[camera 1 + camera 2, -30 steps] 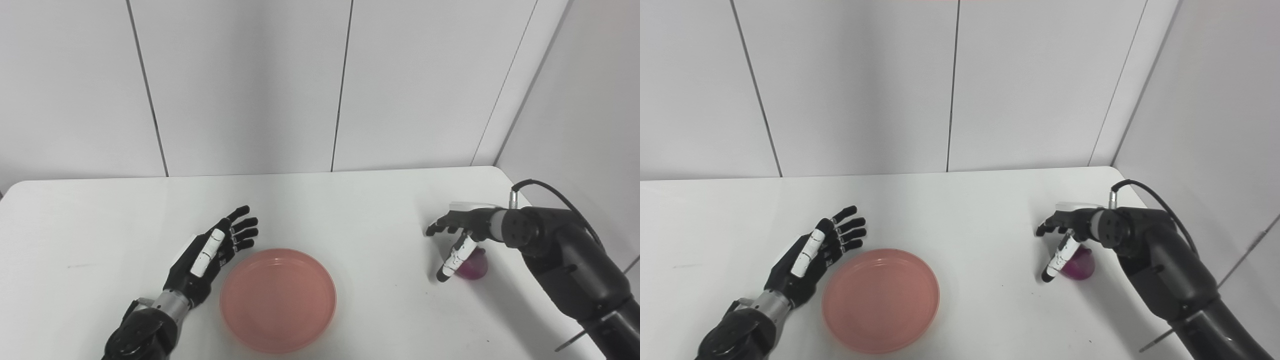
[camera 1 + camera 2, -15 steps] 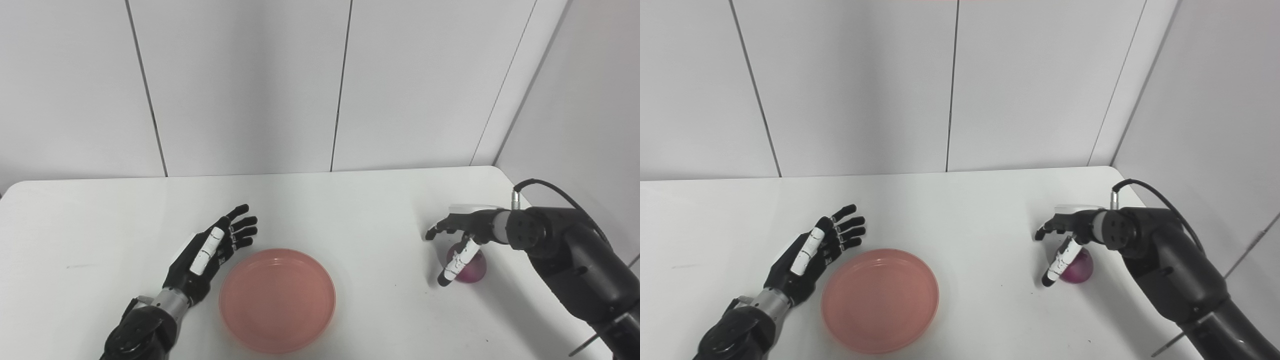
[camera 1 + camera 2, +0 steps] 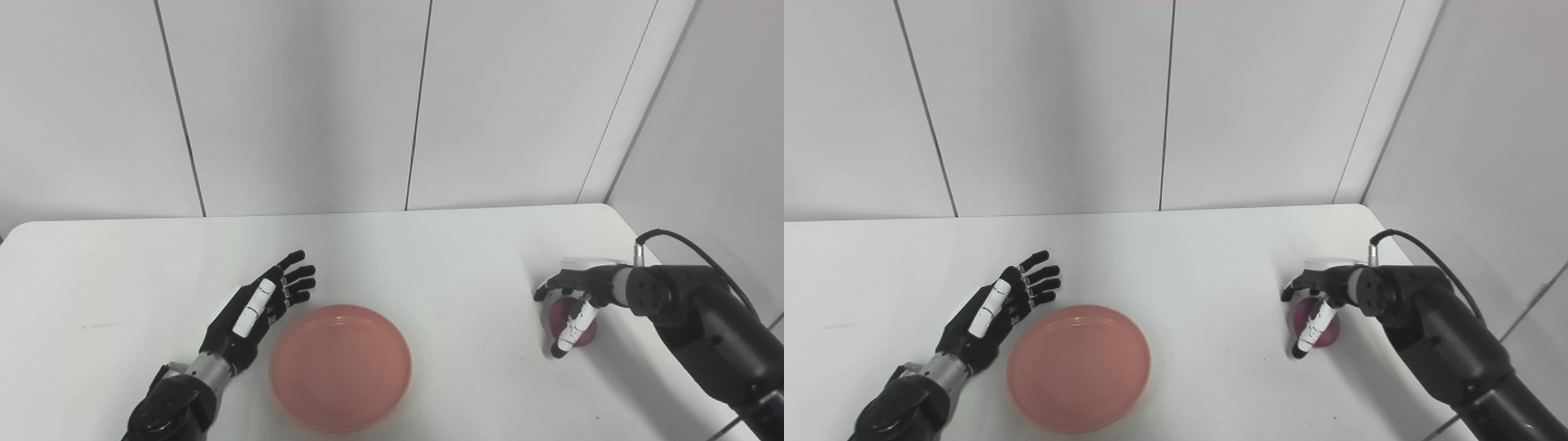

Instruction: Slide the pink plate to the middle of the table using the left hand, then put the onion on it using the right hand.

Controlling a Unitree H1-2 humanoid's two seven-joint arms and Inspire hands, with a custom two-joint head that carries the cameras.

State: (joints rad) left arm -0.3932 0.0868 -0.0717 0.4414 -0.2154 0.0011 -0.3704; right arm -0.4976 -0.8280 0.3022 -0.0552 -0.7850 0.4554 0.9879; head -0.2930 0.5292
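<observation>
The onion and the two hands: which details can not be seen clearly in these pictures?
- Onion: both views, partly covered by the right hand; contact between them is unclear.
- Right hand: whether it already grips the onion cannot be told.
- Left hand: open beside the pink plate; whether it rests on the table is unclear.
- Both arms: cut off by the bottom edge.

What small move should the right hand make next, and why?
Probably close its fingers on the onion. The right hand arches over it with fingers apart, the onion sits on the table, and the pink plate already lies near the middle, empty.
</observation>
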